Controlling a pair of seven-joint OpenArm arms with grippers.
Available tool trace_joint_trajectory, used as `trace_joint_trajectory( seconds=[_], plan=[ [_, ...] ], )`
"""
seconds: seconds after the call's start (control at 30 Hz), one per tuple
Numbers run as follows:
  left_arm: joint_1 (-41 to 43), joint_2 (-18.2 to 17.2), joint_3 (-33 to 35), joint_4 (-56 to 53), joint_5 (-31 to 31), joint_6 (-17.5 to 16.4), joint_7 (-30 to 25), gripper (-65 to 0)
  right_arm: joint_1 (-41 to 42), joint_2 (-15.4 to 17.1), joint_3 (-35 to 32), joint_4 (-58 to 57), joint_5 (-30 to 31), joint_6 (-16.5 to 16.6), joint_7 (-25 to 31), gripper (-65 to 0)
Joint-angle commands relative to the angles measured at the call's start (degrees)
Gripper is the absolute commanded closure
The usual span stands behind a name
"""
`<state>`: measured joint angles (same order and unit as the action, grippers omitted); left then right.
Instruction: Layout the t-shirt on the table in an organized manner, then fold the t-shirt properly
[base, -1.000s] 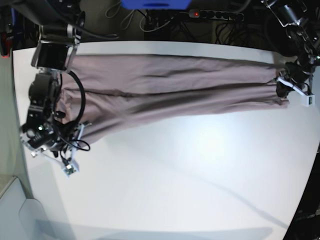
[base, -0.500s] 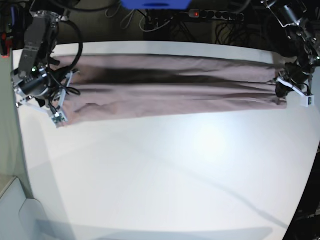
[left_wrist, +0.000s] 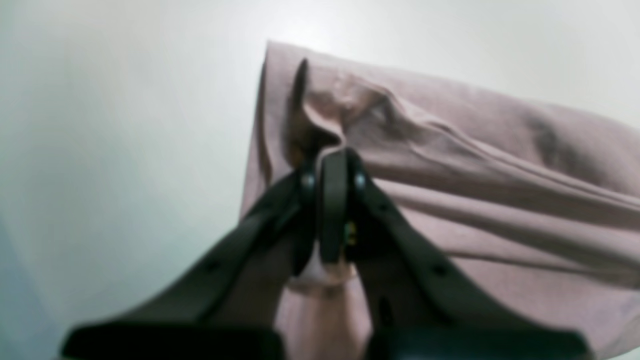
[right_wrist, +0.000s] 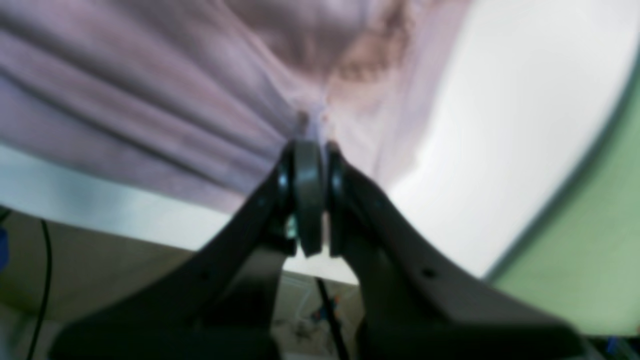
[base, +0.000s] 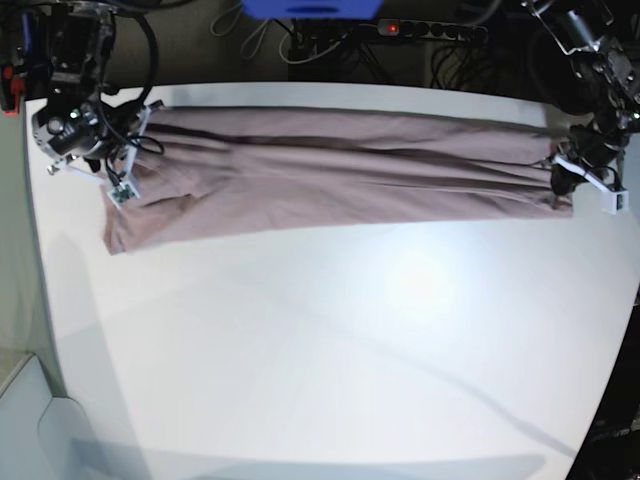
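Two claws pinch the t-shirt (base: 340, 180), stretched taut across the table (base: 330, 340) toward twelve o'clock: the left gripper (base: 565, 182) clamps cloth at three o'clock, the right gripper (base: 118, 180) at nine. Pulling harder could slip fabric from a pinch, likely bunching the near hem again.

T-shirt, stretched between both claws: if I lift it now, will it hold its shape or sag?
The t-shirt will probably sag; folds run along it even while pulled between the left claw and right claw. Likely light. It may drag across the table rather than slide flat.
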<state>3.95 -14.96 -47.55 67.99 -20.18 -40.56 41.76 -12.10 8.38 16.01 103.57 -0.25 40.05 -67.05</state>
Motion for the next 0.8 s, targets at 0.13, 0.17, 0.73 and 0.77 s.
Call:
trace_joint_trajectory(
  seconds=[0.13,0.17,0.73,0.77],
  plan=[
    [0.1,-0.6,-0.1,0.2,2.3,0.6,2.2,-10.9,0.4,0.5,0.4,-6.5,-0.8,-0.1,5.5,0.0],
    [0.1,-0.6,-0.1,0.2,2.3,0.6,2.2,-13.7,0.4,0.5,0.4,-7.7,-0.8,-0.1,6.3,0.0],
    [-0.3,-0.6,-0.1,7.3,2.2,0.6,7.3,-23.5,1.2,0.5,0.4,-12.4,-0.8,-0.1,9.1,0.0],
    [-0.3,-0.6,-0.1,8.5,2.2,0.6,8.1,-23.9,1.8,0.5,0.4,-13.1,-0.8,-0.1,9.1,0.0]
  ],
)
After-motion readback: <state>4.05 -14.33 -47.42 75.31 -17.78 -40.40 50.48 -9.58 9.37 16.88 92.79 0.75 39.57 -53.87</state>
